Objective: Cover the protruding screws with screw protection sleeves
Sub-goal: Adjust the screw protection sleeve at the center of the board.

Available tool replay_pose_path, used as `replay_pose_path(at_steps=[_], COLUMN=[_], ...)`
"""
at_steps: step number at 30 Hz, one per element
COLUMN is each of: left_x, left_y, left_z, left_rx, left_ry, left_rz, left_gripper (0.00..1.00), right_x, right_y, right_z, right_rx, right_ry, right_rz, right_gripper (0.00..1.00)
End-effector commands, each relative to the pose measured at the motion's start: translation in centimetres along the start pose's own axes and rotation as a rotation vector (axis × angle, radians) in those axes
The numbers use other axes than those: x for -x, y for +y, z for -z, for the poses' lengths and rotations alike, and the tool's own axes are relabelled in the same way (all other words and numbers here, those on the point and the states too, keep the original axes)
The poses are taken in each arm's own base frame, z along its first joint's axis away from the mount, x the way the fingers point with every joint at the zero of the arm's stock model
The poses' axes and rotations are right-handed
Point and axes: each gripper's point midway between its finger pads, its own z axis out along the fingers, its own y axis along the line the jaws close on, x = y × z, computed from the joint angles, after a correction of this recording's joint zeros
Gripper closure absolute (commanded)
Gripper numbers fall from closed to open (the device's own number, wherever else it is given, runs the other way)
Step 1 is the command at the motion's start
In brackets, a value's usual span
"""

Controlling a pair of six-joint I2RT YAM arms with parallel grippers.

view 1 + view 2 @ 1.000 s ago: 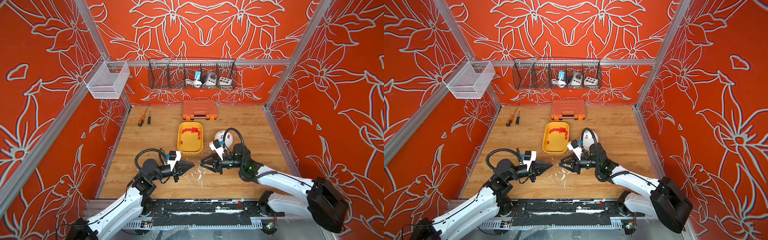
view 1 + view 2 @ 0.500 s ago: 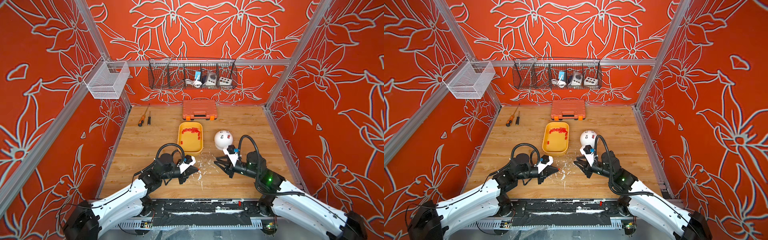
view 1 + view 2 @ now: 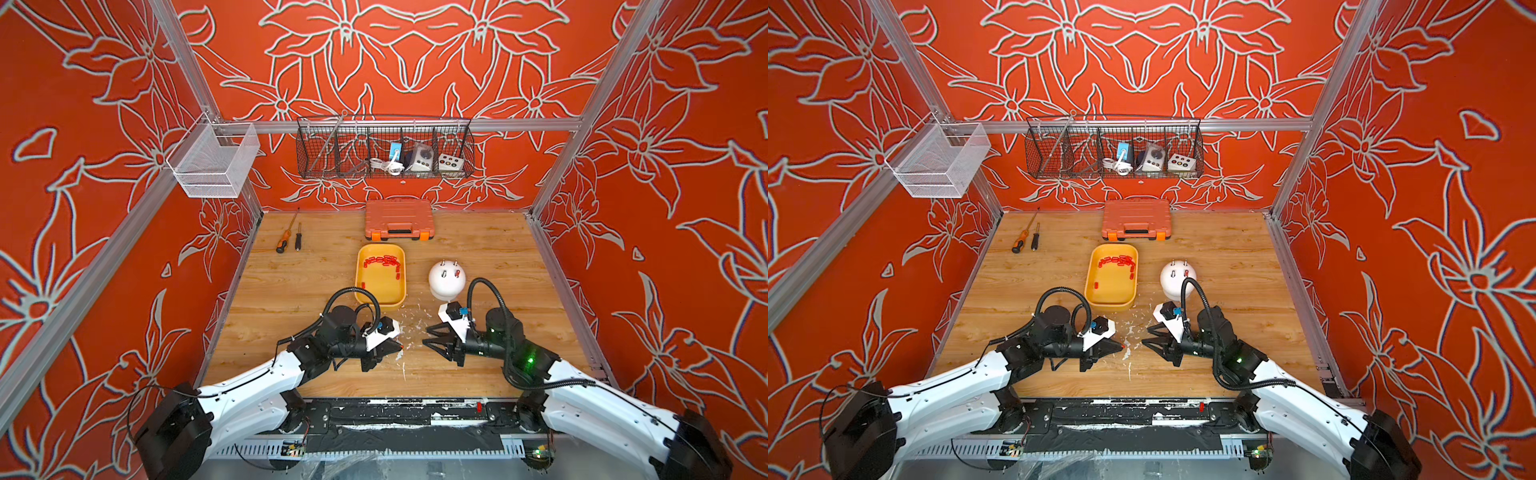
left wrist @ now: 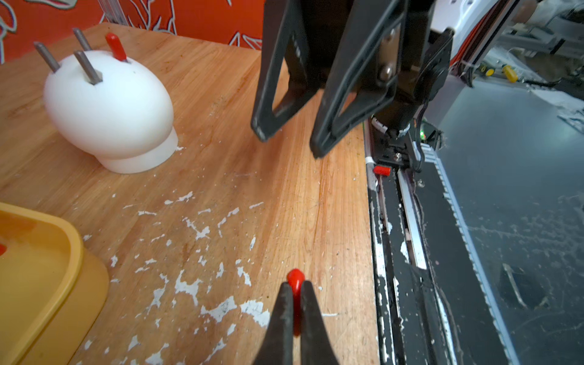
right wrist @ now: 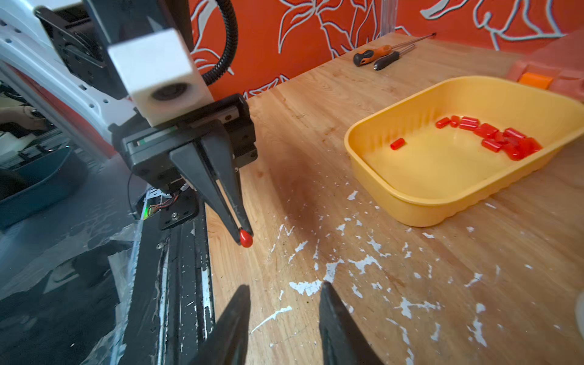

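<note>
Further apart now: your left fingers (image 4: 284, 303) barely pinch a sleeve (image 4: 295, 279), right fingers (image 5: 234, 316) hang open. Shallow grip, easy drop.

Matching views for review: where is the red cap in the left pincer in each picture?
Top view: red cap at left pincer tip, in front of yellow tray.
Top view: same spot.
Left wrist: pinched at the tip.
Right wrist: at the left pincer's tip.
Landmark: yellow tray.
</note>
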Motion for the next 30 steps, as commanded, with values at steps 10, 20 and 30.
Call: replay_pose_path(at_steps=[10,20,30], left_x=[-4.5,-7.5,-9.0], left_y=[1.7,3.5,4.4], left_z=[-4.0,-7.1,-8.1], left_rx=[0.024,0.02,0.029], left_ry=[0.345,0.572,0.683], left_rz=[0.026,0.032,0.027], left_gripper=[1.0,1.0,0.97], right_x=[1.6,1.0,1.3], right_y=[-5.1,-6.4,-6.1], right_z=[4.3,8.8,8.8], right_rx=[-0.398,-0.599,-0.586], right_ry=[-0.213,-0.335,-0.331], right_rz=[0.054,0.136,0.145], right_gripper=[0.65,0.64,0.64])
